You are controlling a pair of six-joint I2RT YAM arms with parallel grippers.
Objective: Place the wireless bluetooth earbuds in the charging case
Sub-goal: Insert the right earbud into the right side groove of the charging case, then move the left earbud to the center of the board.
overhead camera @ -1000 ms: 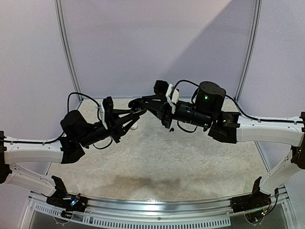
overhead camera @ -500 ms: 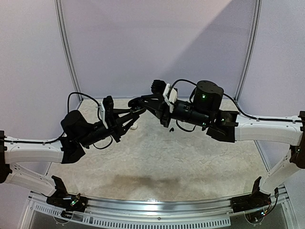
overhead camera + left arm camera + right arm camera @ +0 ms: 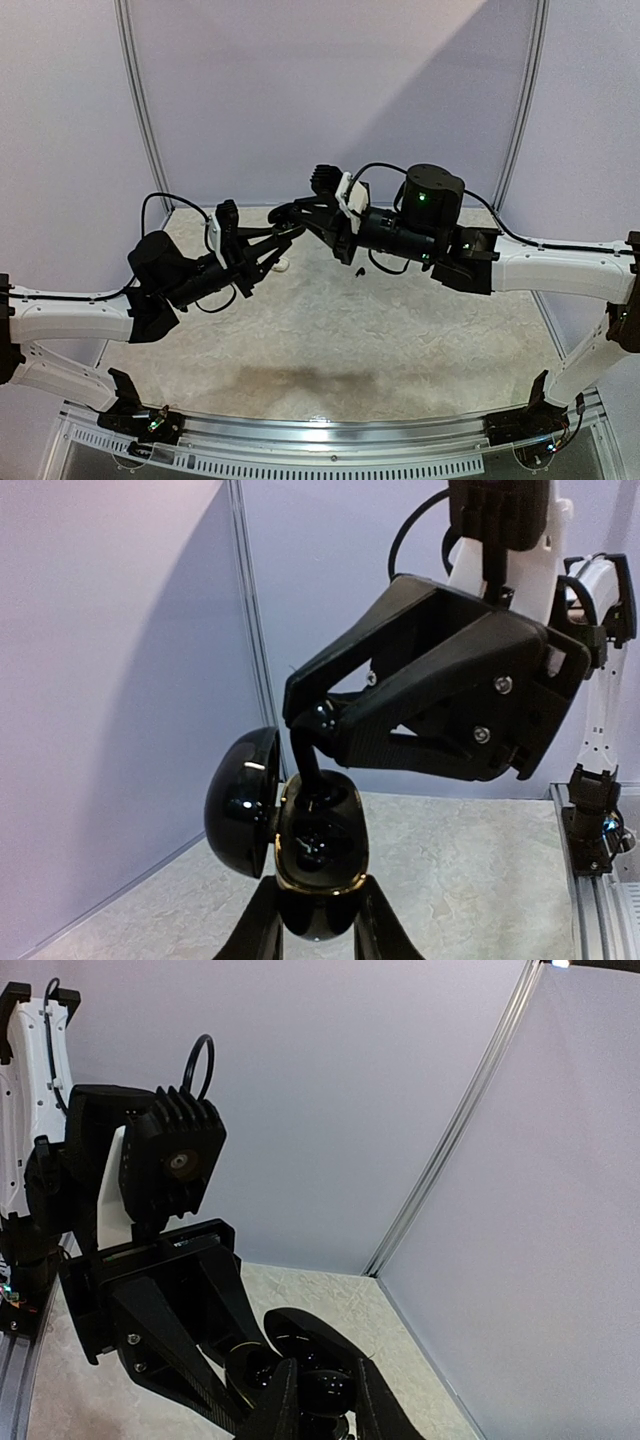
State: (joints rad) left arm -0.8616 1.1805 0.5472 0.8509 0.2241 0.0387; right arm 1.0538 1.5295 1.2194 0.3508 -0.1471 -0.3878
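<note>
Movement since a second earlier was slight: the right arm's wrist had shifted a little leftward, while both grippers stayed met above the tabletop (image 3: 330, 330), near its far edge and left of centre. The left gripper (image 3: 320, 905) clamped the base of the black charging case (image 3: 322, 845), whose hinged lid (image 3: 243, 802) was swung open sideways. The right gripper (image 3: 325, 725), jaws narrow, pinched the head of a black earbud (image 3: 305, 765) whose stem reached down into the case's cavity. A small white object (image 3: 283, 266), too small to identify, lay on the tabletop beneath them.
</note>
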